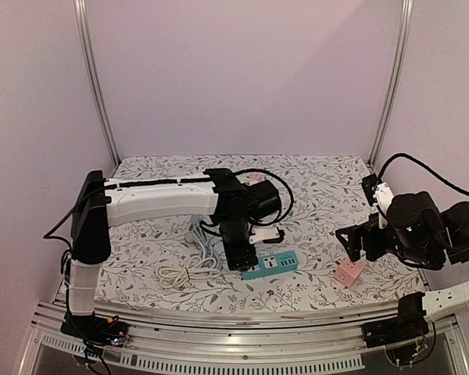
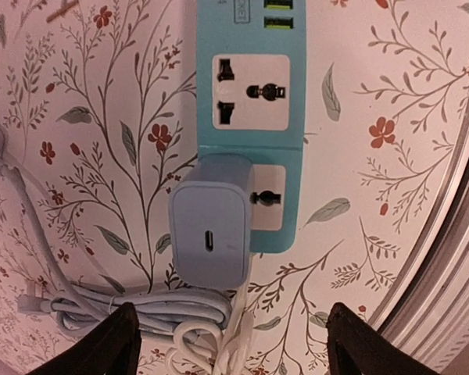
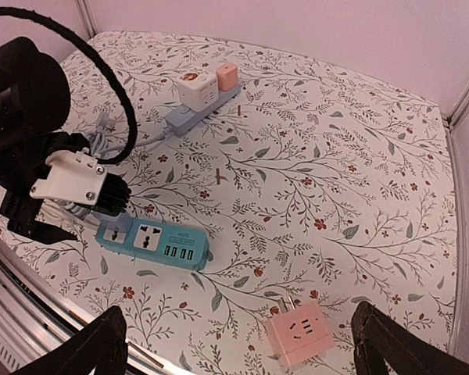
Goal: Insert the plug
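Grey-blue square charger plug [image 2: 211, 234] looks seated in the teal plastic power strip [image 2: 246, 117], untouched between your wide-spread left jaws; withdraw straight, without nudging it.

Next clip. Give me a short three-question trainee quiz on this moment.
1. True or false: the grey charger sits in the end socket of the teal power strip.
2. The left hand is: A) shut on the charger, B) open and clear of it, C) out of view.
3. What colour is the unplugged cube adapter?
Key: 1 true; 2 B; 3 pink.
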Robot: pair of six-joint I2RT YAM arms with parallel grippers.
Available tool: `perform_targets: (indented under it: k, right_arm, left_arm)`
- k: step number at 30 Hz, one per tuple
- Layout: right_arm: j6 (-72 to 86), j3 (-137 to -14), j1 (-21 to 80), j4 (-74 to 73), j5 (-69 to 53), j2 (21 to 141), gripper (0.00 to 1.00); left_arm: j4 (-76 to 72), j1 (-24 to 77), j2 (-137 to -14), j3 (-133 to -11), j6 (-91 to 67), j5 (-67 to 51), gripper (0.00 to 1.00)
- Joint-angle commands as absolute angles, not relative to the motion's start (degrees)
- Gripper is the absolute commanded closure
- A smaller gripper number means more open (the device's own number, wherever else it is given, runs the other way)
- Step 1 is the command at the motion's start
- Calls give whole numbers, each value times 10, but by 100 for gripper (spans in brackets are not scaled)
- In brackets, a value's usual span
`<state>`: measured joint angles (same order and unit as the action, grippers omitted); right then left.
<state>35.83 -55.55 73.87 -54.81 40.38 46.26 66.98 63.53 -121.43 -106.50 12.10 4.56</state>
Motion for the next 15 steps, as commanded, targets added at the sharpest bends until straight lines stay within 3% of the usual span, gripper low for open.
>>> perform_targets:
  k: [1,9,12,15]
  right_arm:
    - [356,-552,742,-545,410,467,1]
    - [354,-551,743,-545,410,468,1]
    - [354,-551,742,-545,411,468,1]
    - [353,-551,742,-545,411,468,1]
  left_arm:
    - [584,640,-1209,-1031,102,63,21]
    - [517,640,-1217,-1008,92,69,32]
    - [514,640,-1224,-1007,93,66,43]
    - [515,640,-1231,-1007,92,62,61]
